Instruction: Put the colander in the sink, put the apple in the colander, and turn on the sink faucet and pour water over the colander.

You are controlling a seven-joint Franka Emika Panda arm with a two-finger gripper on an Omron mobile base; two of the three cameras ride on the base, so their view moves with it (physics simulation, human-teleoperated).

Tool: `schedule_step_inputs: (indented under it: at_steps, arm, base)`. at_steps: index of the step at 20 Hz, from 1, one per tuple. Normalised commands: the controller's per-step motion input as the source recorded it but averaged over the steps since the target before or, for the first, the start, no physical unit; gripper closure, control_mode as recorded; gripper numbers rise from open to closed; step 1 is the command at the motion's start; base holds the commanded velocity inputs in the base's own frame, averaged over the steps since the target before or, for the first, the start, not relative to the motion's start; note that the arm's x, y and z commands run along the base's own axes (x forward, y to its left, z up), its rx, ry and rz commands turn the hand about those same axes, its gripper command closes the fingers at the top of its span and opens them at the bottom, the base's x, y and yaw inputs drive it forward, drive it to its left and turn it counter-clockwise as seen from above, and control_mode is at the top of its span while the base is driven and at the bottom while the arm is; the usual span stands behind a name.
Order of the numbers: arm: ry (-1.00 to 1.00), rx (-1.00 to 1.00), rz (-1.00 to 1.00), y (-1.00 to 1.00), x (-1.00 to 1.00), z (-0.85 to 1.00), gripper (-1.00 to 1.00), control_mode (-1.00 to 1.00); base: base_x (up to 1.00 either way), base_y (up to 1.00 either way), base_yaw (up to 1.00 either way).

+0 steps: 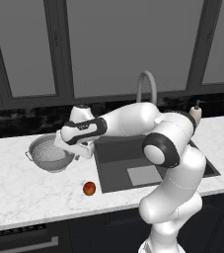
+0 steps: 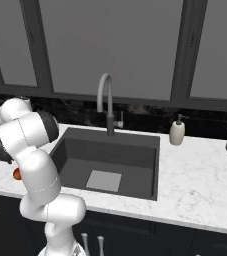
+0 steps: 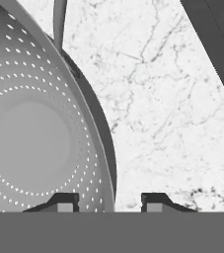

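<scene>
Hand view shows my gripper point(image 3: 109, 200) straddling the colander point(image 3: 34, 133) rim, one fingertip point(image 3: 64, 200) inside the bowl and the other outside over the marble counter point(image 3: 172, 99). My jaws look wide open around the rim, with a gap on both sides. From the left base view, the colander point(image 1: 47, 153) sits on the counter left of the sink point(image 1: 133, 153), with the apple point(image 1: 89, 188) nearby at the counter's front. The faucet point(image 2: 106, 102) stands behind the sink, a soap bottle point(image 2: 177, 131) to its right.
</scene>
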Motion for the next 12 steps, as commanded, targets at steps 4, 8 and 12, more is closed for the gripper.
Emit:
schedule_step_inputs:
  at_steps: [4, 8, 12]
  arm:
    - [0.0, 0.0, 0.0, -0.03, 0.24, -0.06, 1.0, -1.0]
    - [0.0, -0.02, 0.0, 0.0, 0.3, -0.18, 1.0, -1.0]
    - [0.0, -0.02, 0.0, 0.0, 0.25, -0.27, 1.0, -1.0]
  base:
    - [0.0, 0.0, 0.0]
    - [0.0, 0.0, 0.0]
    - [0.0, 0.0, 0.0]
